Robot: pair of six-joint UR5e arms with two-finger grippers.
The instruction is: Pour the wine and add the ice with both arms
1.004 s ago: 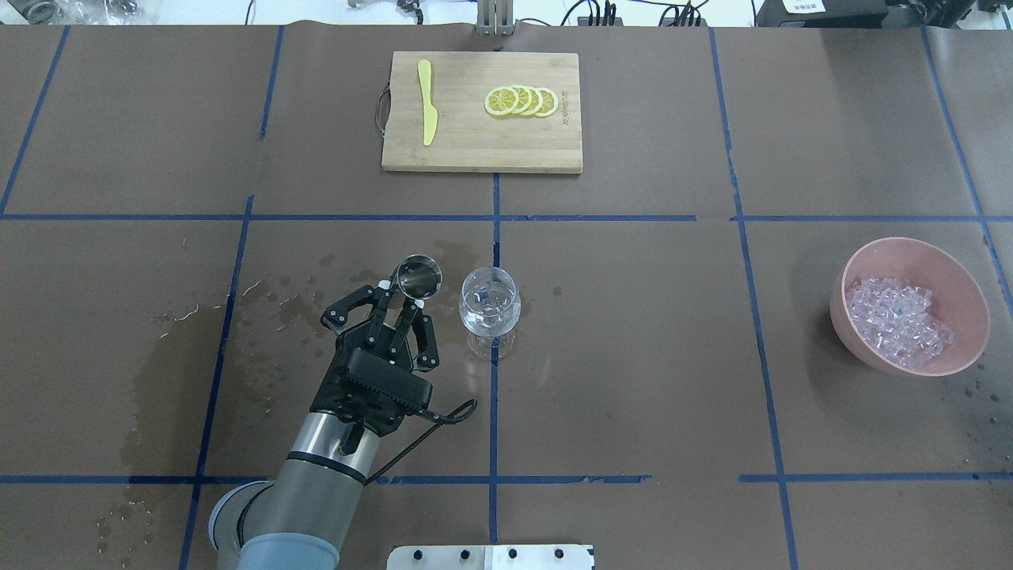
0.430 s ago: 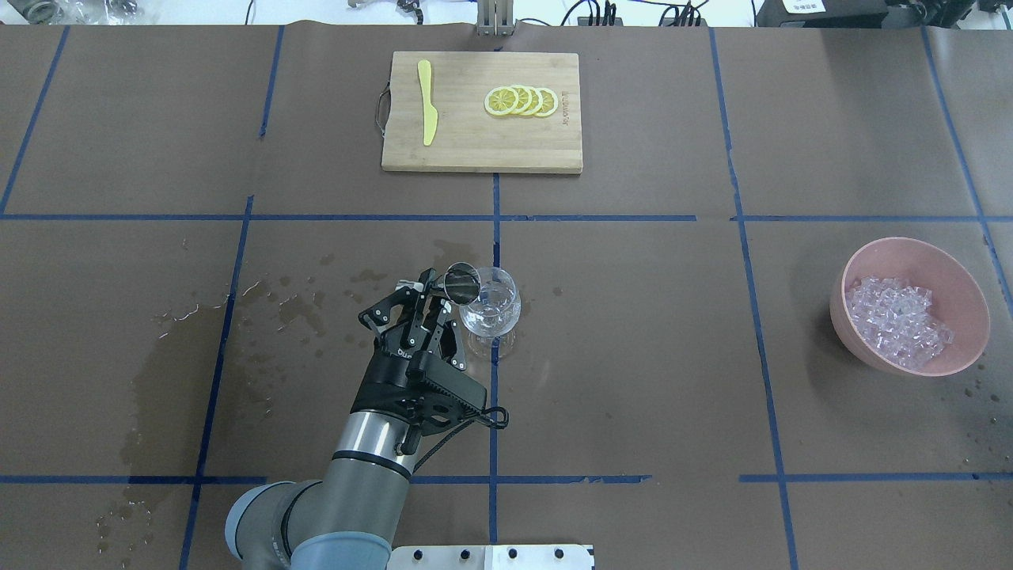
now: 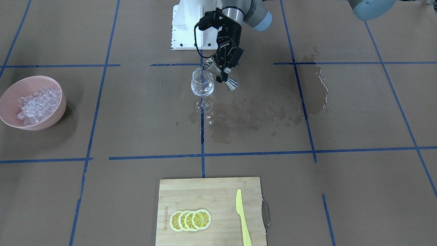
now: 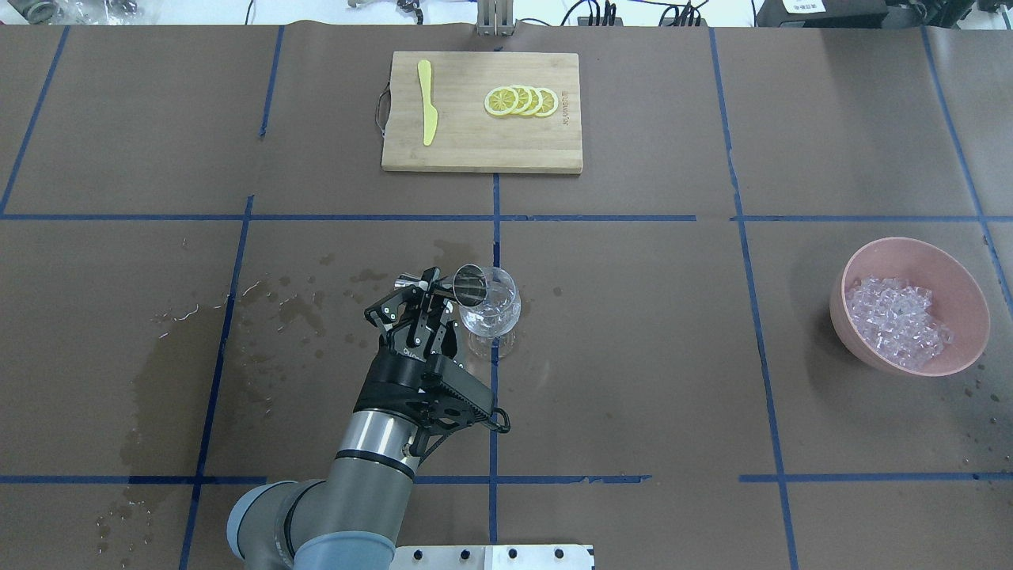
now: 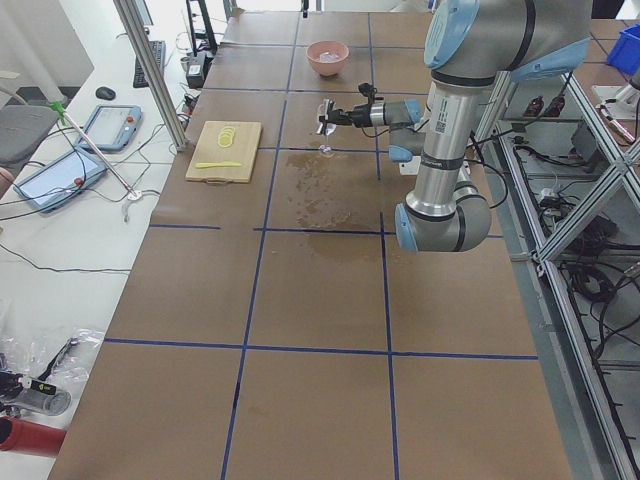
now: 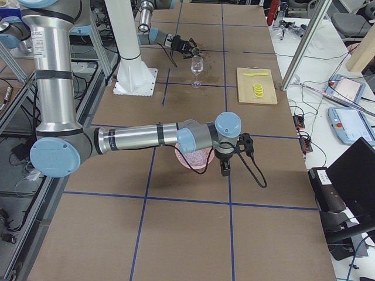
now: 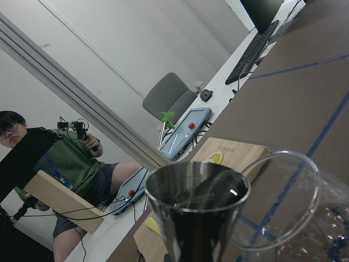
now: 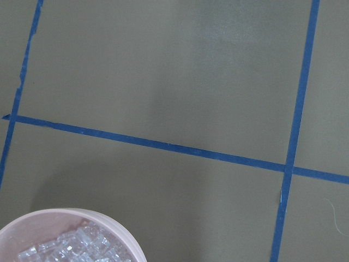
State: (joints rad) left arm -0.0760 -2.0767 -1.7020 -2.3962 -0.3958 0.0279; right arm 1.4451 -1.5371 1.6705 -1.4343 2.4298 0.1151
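Note:
My left gripper (image 4: 433, 293) is shut on the waist of a steel jigger (image 4: 468, 284), which is tipped sideways with its mouth over the rim of the wine glass (image 4: 492, 307). From across the table the jigger (image 3: 222, 77) leans over the glass (image 3: 202, 85) beside my left gripper (image 3: 220, 71). The wine shows only as faint glints low in the glass. The ice (image 4: 898, 321) fills a pink bowl (image 4: 840, 294) at the right. My right gripper (image 6: 225, 169) hangs to the right of that bowl. I cannot tell whether it is open or shut.
A wooden cutting board (image 4: 475, 150) at the far middle carries lemon slices (image 4: 521, 101) and a yellow knife (image 4: 428, 103). Wet patches (image 4: 277, 305) darken the paper left of the glass. A person (image 7: 49, 164) sits beyond the table's far side.
My left gripper swung right to the glass and rolled the jigger from upright to tipped over the glass rim. Bowl and board stayed put.

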